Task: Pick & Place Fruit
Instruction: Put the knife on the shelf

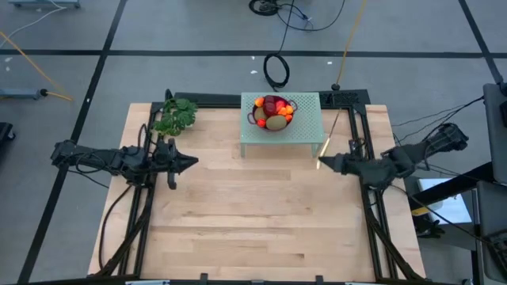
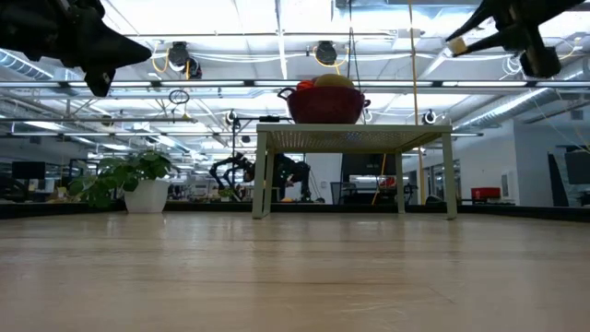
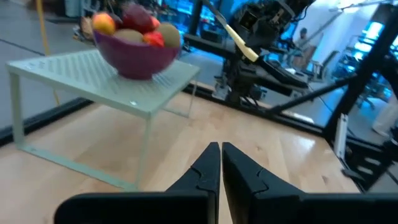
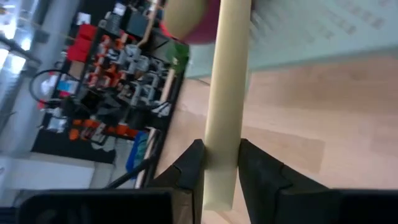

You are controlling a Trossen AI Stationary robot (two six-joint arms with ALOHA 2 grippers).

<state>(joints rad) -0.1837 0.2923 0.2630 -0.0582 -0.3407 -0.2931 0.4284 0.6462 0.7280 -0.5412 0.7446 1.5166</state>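
Fruit (image 1: 273, 113): heaped in a dark red bowl (image 1: 272, 117), toward 12 o'clock on the table in the high view
Fruit count: two dark red balls at the bowl's far side, at least one brownish-green oval at the near side, several small orange-red bits along the rim; pieces deeper in the heap cannot be counted
Bowl: one, with two small side handles, standing on a pale green stand (image 1: 305, 131)
Stand: one, a low mesh-topped table on thin legs, raising the bowl clear of the wooden table (image 1: 253, 222); in the low view the bowl sits high above the board
Left gripper (image 1: 192, 162): at 9 o'clock, held above the board and pointing toward the centre, fingers pressed together with nothing between them; the stand lies toward 2 o'clock from it
Right gripper (image 1: 323, 163): at 3 o'clock, just off the stand's near right corner, fingers clamped on a slim yellowish knife (image 4: 225, 99)
Knife: one, its pale length running out past the fingertips toward the stand; the handle shows as a small bright strip beside the stand's leg in the high view
Plant (image 1: 176, 115): one leafy green sprig in a white pot, at 10 o'clock near the table's far left corner, well apart from the stand
In the way: nothing sits between both grippers and the bowl; the knife fills the right gripper
Beyond the table: cables on the grey floor, a black cable loop (image 1: 276, 70) past the far edge at 12 o'clock
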